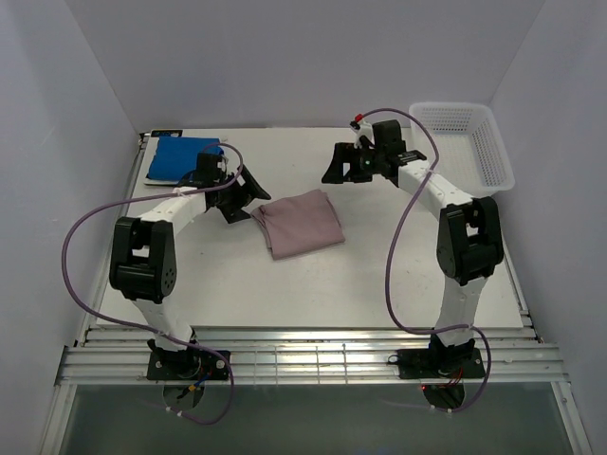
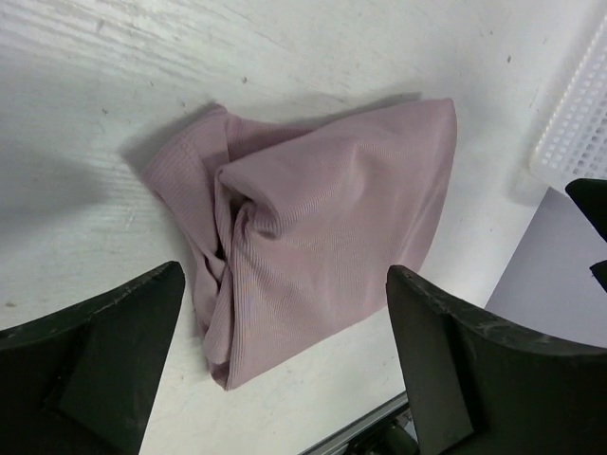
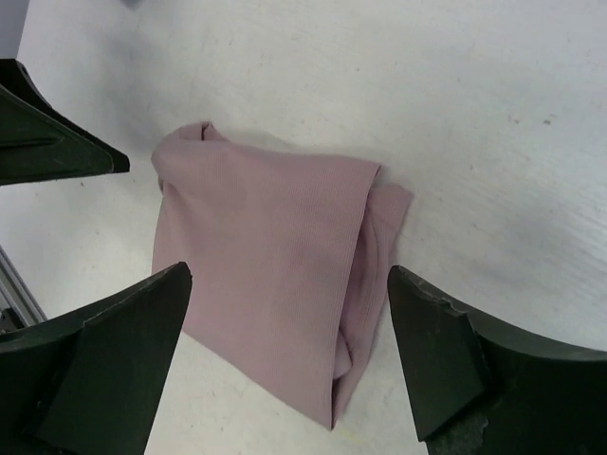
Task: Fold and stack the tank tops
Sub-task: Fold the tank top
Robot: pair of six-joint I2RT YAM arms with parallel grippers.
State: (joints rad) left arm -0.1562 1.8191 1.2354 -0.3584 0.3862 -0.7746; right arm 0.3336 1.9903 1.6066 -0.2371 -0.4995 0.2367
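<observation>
At mid counter (image 1: 332,284), pink-mauve tank top (image 1: 297,223) lies folded, btwn both end effectors, touching neither. Left end effector (image 1: 242,197) just beside its left edge, spread, empty. Right end effector (image 1: 341,165) near far side, also spread, empty. Blue tank top (image 1: 180,158) folded at far-left corner.

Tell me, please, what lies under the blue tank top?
Only thin edges show past the blue tank top, dark at its far side, pale at its left and near sides; the rest is covered and unidentifiable.
</observation>
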